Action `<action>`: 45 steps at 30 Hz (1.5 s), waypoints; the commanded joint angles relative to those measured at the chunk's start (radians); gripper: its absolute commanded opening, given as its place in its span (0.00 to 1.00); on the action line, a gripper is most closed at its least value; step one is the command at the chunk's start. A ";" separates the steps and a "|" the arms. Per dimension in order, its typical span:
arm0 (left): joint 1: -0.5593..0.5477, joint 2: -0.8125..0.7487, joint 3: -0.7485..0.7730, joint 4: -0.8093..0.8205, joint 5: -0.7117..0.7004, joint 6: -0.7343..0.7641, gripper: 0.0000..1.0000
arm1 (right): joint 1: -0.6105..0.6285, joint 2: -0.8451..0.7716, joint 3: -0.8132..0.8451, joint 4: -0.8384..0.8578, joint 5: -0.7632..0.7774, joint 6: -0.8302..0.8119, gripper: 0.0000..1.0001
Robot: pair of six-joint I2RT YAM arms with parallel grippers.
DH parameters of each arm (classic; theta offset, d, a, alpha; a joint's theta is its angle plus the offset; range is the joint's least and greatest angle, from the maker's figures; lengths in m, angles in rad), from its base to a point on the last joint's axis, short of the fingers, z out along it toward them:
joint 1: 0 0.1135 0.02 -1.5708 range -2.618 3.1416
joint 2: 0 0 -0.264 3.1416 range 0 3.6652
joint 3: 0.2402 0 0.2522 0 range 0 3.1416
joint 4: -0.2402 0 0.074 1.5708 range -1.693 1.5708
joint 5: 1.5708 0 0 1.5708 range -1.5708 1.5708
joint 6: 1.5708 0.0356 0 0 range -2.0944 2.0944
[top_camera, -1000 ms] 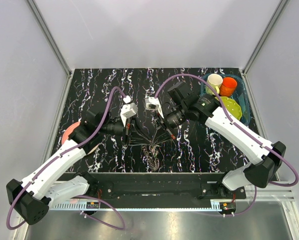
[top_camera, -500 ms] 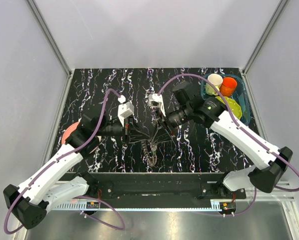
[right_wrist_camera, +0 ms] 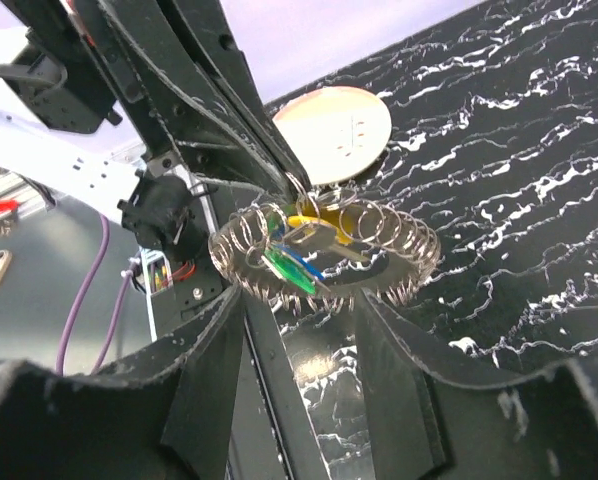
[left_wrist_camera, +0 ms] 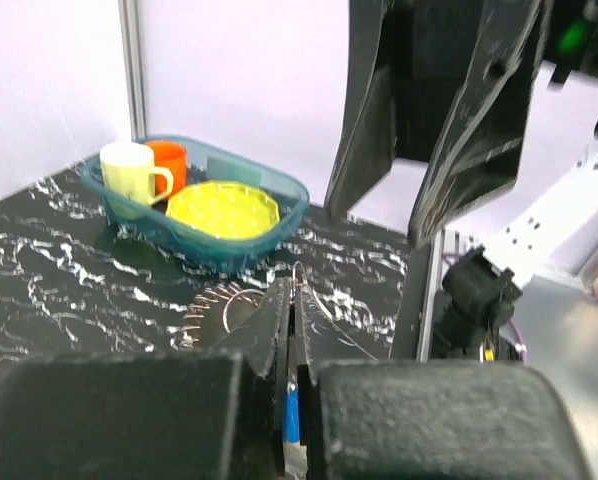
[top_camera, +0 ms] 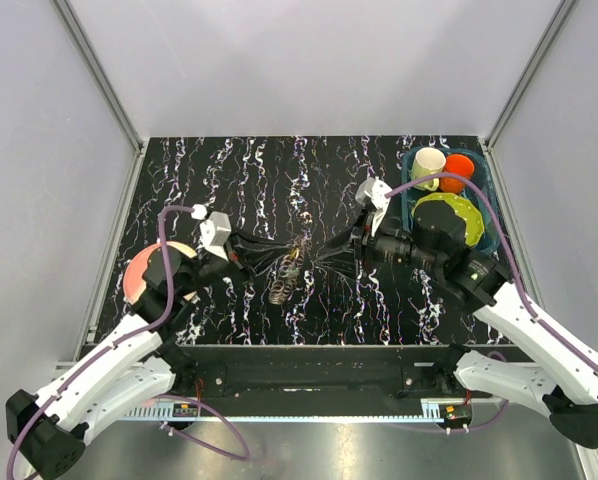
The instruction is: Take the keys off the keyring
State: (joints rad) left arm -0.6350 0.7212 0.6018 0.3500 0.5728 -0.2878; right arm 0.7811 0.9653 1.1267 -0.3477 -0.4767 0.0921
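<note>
The keyring [right_wrist_camera: 409,240], a silver coil ring, hangs tilted above the table in front of my right gripper [right_wrist_camera: 299,300]. That gripper is open, with one finger on each side just short of the ring, apart from it. Green [right_wrist_camera: 284,268], blue and yellow [right_wrist_camera: 319,222] keys lie across the ring's hole. My left gripper [left_wrist_camera: 297,285] is shut, with the keyring's coil [left_wrist_camera: 292,410] pinched between its fingers and a thin wire loop poking from the tips. The rest of the keyring [left_wrist_camera: 219,305] dangles just beyond. From above, the left gripper [top_camera: 277,262] and right gripper [top_camera: 329,258] flank the keyring [top_camera: 287,278].
A teal bin [top_camera: 484,190] at the back right holds a cream mug [top_camera: 428,162], an orange cup [top_camera: 457,170] and a green dotted plate [top_camera: 447,215]. A pink disc [top_camera: 144,275] lies at the left, partly under my left arm.
My right gripper has opened, let go and drawn back to the right. My left gripper moved toward the back, carrying the keyring with it. Both arms now lie higher and further apart.
</note>
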 commanded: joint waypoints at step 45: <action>0.008 0.090 -0.106 0.981 -0.056 -0.456 0.00 | 0.003 0.085 -0.137 1.009 -0.198 0.380 0.52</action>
State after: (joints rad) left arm -0.6331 0.8089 0.4866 1.2282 0.4911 -0.7528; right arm 0.7811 1.0386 0.9157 0.6090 -0.6510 0.4454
